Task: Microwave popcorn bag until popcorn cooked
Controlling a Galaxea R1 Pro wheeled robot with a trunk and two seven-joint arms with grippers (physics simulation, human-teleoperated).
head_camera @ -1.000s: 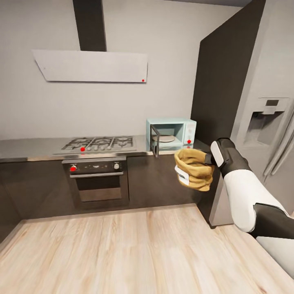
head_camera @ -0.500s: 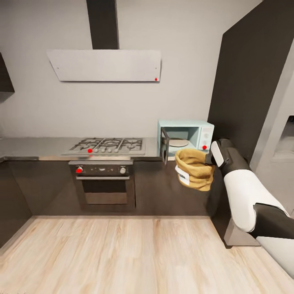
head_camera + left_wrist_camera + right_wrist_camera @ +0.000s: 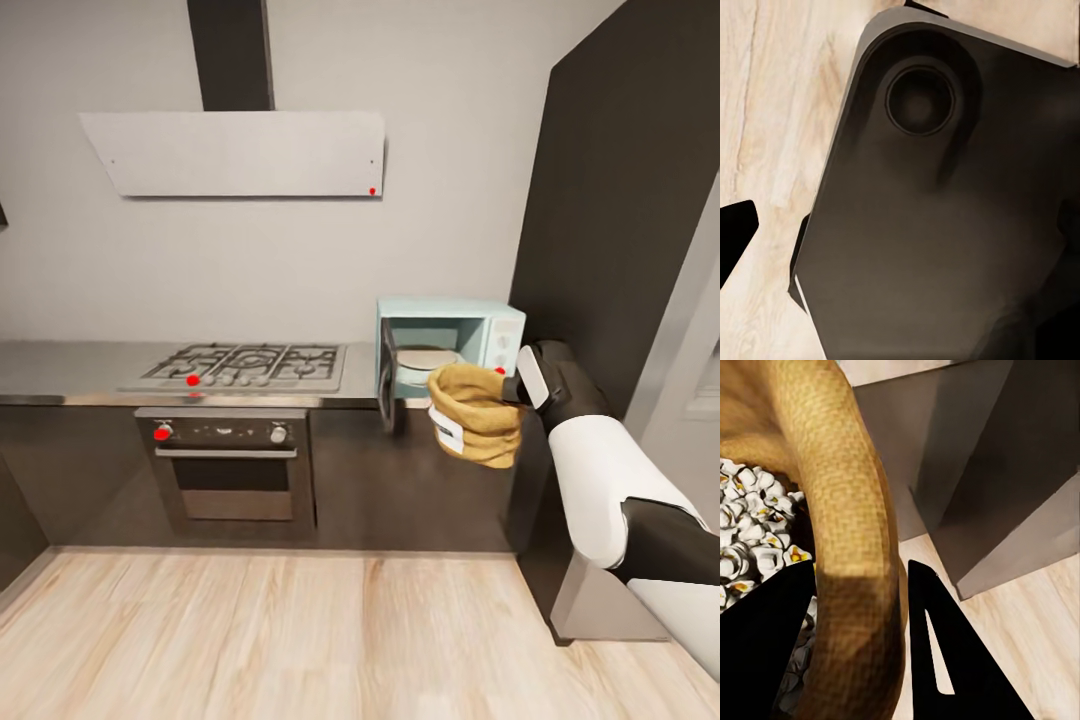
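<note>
One soft, light bag [image 3: 473, 427] hangs in front of the microwave [image 3: 450, 345]; our right pincer [image 3: 859, 649] clamps its rolled rim, which may crumple. Left pincer: we cannot tell.

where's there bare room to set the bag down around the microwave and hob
Bare countertop runs left of the gas hob. Inside the open microwave the pale turntable plate looks bare. It is tight between hob and microwave, where the open door juts out. The right gripper holds the popcorn bag just in front.
</note>
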